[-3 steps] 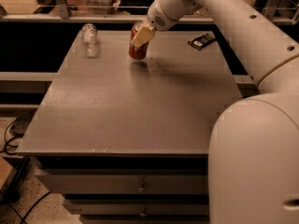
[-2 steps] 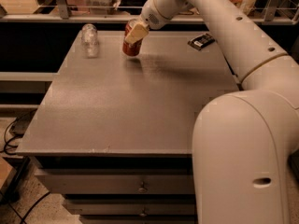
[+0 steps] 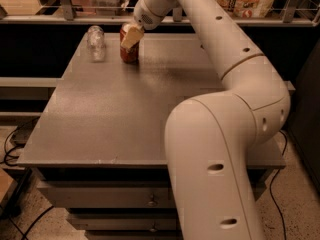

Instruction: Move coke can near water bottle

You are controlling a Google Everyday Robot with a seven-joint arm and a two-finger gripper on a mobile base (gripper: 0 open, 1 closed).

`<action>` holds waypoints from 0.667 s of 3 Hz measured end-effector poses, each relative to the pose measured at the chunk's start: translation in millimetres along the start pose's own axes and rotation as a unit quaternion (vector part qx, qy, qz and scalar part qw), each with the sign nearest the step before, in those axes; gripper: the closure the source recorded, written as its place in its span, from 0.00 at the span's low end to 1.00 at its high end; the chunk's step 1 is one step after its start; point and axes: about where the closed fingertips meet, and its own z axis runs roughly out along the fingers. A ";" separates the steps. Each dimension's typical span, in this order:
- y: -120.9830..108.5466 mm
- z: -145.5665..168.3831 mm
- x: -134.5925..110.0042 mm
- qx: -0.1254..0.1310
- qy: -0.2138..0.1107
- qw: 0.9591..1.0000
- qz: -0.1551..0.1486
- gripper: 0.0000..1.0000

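Note:
The red coke can [image 3: 129,50] stands upright at the far left part of the grey table [image 3: 125,109], its base close to or on the tabletop. My gripper [image 3: 130,35] reaches down from the white arm and is opening around the can's upper part, with a pale finger [image 3: 131,35] across its front. The clear water bottle [image 3: 96,43] stands upright just left of the can, a small gap between them.
My white arm [image 3: 225,134] fills the right half of the view and hides the table's right side. A railing [image 3: 200,19] with packaged goods behind it runs along the far edge. Drawers [image 3: 100,196] sit under the table front; cables lie on the floor at left.
My gripper has carried the coke can to the left, towards the water bottle, and lowered it; the arm now stretches further across the table. The bottle has not moved.

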 end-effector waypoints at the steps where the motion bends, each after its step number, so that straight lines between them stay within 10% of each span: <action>1: 6.6 13.9 -4.0 -0.017 0.019 1.000 -0.013 0.51; 2: 7.1 14.1 -6.3 -0.019 0.021 0.999 -0.015 0.19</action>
